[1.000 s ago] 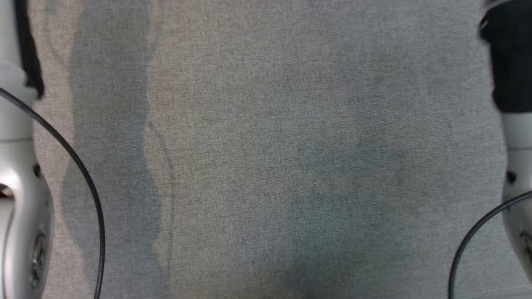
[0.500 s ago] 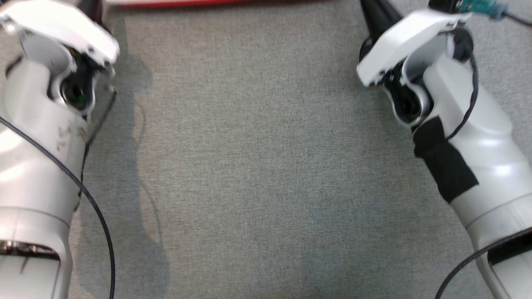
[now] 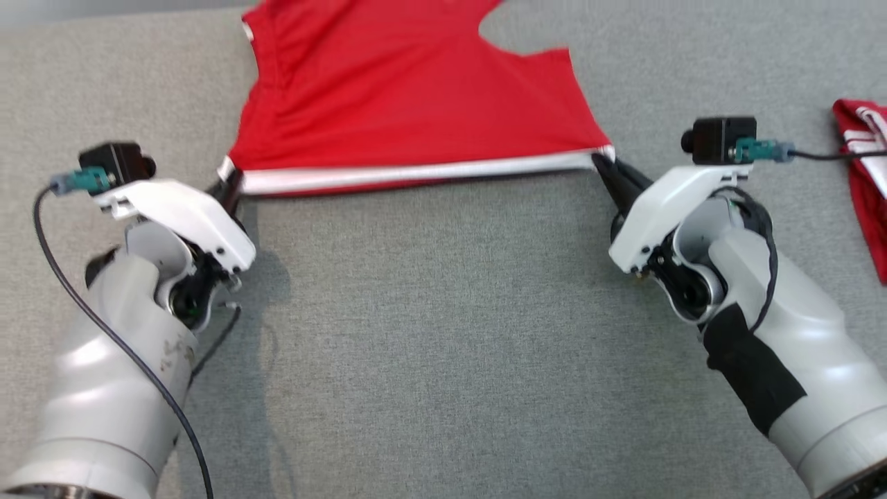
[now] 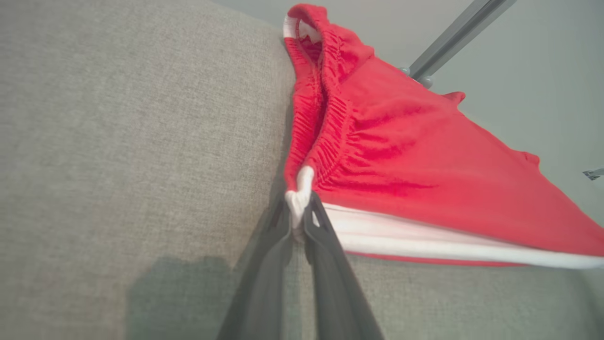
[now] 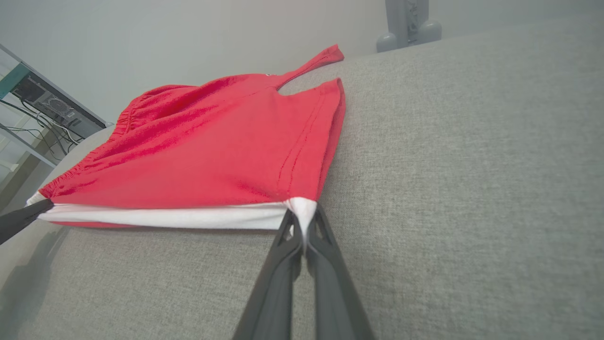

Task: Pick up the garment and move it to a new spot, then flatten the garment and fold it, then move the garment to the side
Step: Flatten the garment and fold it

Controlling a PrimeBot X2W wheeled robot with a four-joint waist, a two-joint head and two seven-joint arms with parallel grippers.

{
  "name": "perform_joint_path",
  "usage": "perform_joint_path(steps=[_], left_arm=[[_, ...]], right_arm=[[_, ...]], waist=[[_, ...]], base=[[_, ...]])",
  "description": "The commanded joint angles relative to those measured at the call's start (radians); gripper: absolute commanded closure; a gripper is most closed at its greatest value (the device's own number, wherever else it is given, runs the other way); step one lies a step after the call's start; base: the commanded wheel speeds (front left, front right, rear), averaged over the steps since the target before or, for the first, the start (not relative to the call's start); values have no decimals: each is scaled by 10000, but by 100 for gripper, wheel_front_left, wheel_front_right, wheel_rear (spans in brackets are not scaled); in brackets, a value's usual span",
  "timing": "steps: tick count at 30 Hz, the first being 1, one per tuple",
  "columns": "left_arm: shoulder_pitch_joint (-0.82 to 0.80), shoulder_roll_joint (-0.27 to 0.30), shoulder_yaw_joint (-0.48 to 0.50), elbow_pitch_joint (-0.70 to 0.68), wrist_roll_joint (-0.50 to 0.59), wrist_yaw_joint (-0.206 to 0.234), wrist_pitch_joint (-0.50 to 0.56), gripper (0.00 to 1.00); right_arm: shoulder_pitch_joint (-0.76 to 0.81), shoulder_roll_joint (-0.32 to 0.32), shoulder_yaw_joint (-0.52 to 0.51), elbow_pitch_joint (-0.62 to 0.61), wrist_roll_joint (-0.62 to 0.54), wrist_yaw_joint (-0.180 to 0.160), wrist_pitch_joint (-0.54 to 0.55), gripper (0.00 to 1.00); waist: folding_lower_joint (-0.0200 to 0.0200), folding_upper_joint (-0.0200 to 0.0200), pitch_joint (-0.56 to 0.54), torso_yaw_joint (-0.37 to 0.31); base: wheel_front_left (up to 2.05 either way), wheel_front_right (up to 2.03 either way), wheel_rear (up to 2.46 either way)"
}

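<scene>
The left gripper [image 3: 232, 184] has its two dark fingers [image 4: 325, 264] closed on a white corner of the red shorts [image 3: 416, 90], at the end where the gathered elastic waistband [image 4: 330, 137] meets the white band [image 3: 416, 172]. In the left wrist view a small fold of white cloth is pinched between the fingertips and sticks up past them. The right gripper [image 3: 606, 166] grips the other end of the same white band, at the corner by the stitched leg hem [image 5: 306, 141]. Its fingers [image 5: 330, 278] are pressed shut on the white tip.

The band runs almost straight between the two grippers and looks pulled taut. The rest of the shorts spreads away from the robot over the grey cloth-covered tabletop [image 3: 443, 333], lying fairly flat, with some wrinkles near the waistband. The far part of the shorts is cut off by the top edge of the head view.

Both pale forearms reach in from the lower corners of the head view, each with a small black camera [image 3: 721, 138] and a cable at the wrist. Well apart, at the right edge of the tabletop, lies another red and white garment [image 3: 863, 159]. Past the tabletop, the right wrist view shows a shelf with a computer [image 5: 47, 106] and a grey metal post [image 5: 408, 21].
</scene>
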Motion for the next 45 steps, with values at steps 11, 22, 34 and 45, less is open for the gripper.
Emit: perform_joint_path(steps=[11,22,34,45], left_arm=[[1728,-225,-144,264,-217,-101,-646,100],[3225,-400,-504,-358,-369,-146,-874,100],[5731,85,-722,-2431,-1171,-148,-474,100],[7607,536,-722,-4995,-1601,273,132,100]], right_arm=[[1692,-1027,866,-280,1292,-34,684,100],[3019,-2048,1428,-1388,2517,-36,1647,100],[4621,-3808,1870,-3414,3868,-36,3012,100],[5787,-5087,1739,-4473,5117,-37,4628,100]], waist=[[0,0,-1752,-60],[0,0,-2740,90],[0,0,-3715,266],[0,0,-3967,430]], base=[[0,0,0],[0,0,0],[0,0,0],[0,0,0]])
